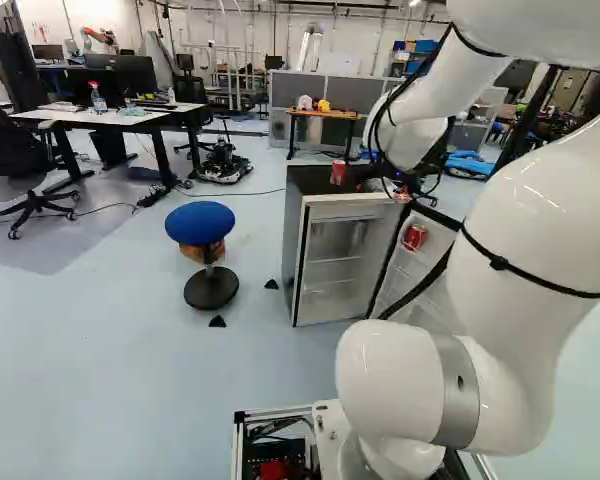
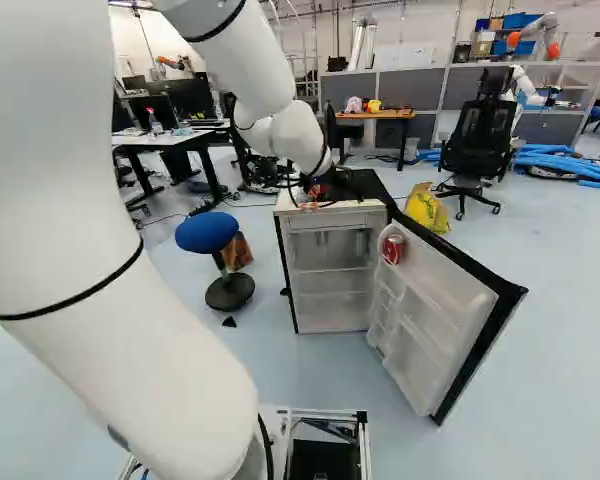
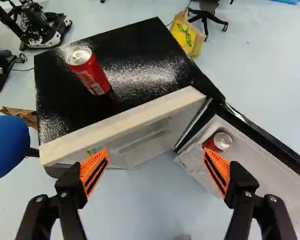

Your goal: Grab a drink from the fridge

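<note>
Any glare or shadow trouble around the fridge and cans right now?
Wrist view: strong speckled glare on the black fridge top beside the standing red can, whose lid also shines, yet its outline reads clearly. Left base view: small highlights on the white arm. Right base view: no heavy shadow on the open door's inner side; the red can in it shows plainly.

Another robot (image 2: pixel 536 27) is standing by shelving (image 2: pixel 580 64), monitors (image 1: pixel 132 74) are sitting on a desk (image 1: pixel 125 119), and a cable (image 1: pixel 242 193) is trailing across the floor (image 1: pixel 100 350), all marking this as a robotics lab.
</note>
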Available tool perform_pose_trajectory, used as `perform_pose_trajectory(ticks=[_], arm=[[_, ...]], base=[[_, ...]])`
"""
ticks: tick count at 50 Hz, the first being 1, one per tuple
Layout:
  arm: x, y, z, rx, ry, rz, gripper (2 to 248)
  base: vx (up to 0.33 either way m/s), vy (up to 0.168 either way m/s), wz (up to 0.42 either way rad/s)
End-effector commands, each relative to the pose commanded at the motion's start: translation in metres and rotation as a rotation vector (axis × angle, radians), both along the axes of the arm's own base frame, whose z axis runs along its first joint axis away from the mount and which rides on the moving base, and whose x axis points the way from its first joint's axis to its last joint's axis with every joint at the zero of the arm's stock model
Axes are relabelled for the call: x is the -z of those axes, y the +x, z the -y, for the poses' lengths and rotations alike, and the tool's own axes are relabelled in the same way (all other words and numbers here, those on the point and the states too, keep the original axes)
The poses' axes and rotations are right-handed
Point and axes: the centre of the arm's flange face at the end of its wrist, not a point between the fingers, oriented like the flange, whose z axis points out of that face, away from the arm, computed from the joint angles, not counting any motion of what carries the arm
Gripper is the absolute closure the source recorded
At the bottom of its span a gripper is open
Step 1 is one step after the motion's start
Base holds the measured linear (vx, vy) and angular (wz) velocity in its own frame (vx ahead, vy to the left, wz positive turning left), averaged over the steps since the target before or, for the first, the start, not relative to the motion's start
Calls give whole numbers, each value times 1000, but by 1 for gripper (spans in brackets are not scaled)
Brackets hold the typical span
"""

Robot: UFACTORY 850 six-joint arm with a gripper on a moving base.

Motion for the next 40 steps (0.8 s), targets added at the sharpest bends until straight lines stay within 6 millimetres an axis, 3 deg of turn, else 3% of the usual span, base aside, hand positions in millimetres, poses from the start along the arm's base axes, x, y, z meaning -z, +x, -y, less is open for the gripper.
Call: perform_pose_trajectory(ticks=[20,40], arm=[[-1,-16,29,67,47,-112,3],[1,-16,63,133,65,-137,3]], base=[[0,0,0],[0,0,0]])
